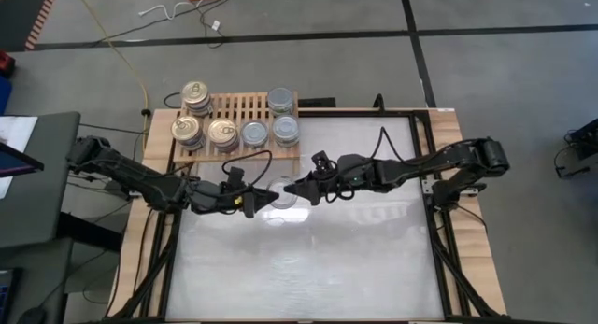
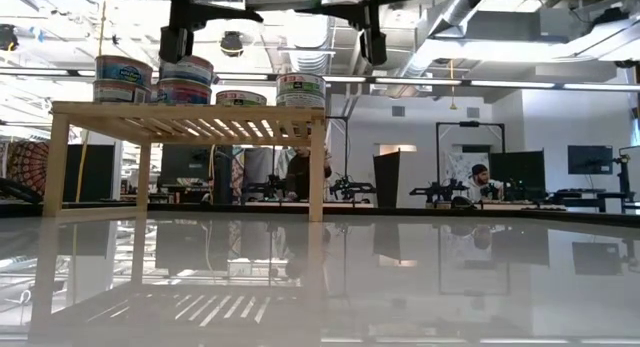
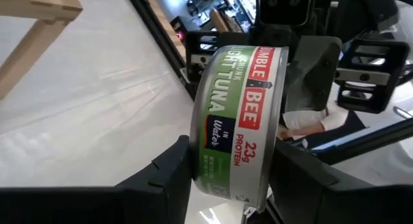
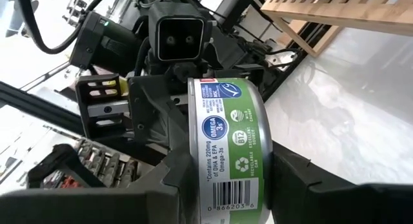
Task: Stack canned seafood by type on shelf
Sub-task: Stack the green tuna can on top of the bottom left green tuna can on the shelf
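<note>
**Ana:** Tuna can (image 3: 237, 124) filled the left wrist view, and the same can sat edge-on between both grippers above the white tabletop (image 1: 308, 259), in front of the shelf (image 1: 245, 110). How would it have handled?

**Ben:** Stiff metal with some weight for its size, I'd judge, and a glossy label that could slip. The flat top and bottom looked like the safest faces to pinch, which is where the dark fingers (image 3: 161, 185) of the left gripper (image 1: 250, 200) sat, partly closed on it.

**Ana:** And the other arm?

**Ben:** From the right, the right gripper (image 1: 297, 190) was clamped to about the same width on that can, its own fingers (image 4: 303, 185) on the flat faces too. It looked like a handover in mid-air; which arm carried the load I couldn't tell.

**Ana:** What stood around it?

**Ben:** On the shelf, left to right: gold-topped cans (image 1: 196, 94) stacked at the left end, a gold-topped stack of two beside them, then one silver-topped can (image 1: 254, 133), then silver-topped stacks (image 1: 283, 102) at the right. The clear-looking round item (image 1: 280, 195) between the grippers was the held can itself.

**Ana:** Any obstruction?

**Ben:** The two arms crowded each other, and the front-row cans stood between the held can and the back row, I'd say.
</note>
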### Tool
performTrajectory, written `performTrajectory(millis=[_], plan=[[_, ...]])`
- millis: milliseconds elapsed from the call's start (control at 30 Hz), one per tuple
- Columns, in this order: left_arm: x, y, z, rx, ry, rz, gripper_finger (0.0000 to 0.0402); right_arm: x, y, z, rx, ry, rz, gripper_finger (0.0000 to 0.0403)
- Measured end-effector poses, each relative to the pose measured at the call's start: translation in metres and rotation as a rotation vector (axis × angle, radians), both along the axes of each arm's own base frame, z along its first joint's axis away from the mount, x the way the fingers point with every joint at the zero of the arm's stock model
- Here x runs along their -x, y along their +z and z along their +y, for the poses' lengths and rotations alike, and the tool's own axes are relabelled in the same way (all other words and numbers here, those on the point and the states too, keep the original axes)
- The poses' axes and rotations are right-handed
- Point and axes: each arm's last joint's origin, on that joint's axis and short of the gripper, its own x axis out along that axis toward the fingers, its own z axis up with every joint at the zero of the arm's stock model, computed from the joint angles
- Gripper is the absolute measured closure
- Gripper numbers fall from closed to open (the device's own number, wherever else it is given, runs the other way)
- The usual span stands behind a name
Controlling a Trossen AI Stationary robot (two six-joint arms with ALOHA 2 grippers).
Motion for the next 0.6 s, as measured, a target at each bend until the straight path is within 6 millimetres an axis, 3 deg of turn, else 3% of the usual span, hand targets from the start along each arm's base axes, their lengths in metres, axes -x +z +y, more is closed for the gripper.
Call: performTrajectory(millis=[167,467,533,600], plan=[[0.0000,0.0012,-0.0004,0.004,-0.007,-0.011,0.0258,0.0004,0.0009,-0.0003,0.009,0.017,-0.004,0.0243],[-0.0002,0.0028,-0.0009,-0.013,-0.027,-0.026,0.0259,0.0005,0.0007,-0.0023,0.018,0.011,0.000,0.0243],[-0.0002,0.0030,-0.0009,-0.016,-0.027,-0.027,0.0259,0.0006,0.0005,-0.0025,0.019,0.006,0.001,0.0223],[-0.0005,0.0033,-0.0006,-0.017,-0.023,-0.031,0.0266,0.0000,-0.0022,-0.0025,0.017,0.007,0.017,0.0176]])
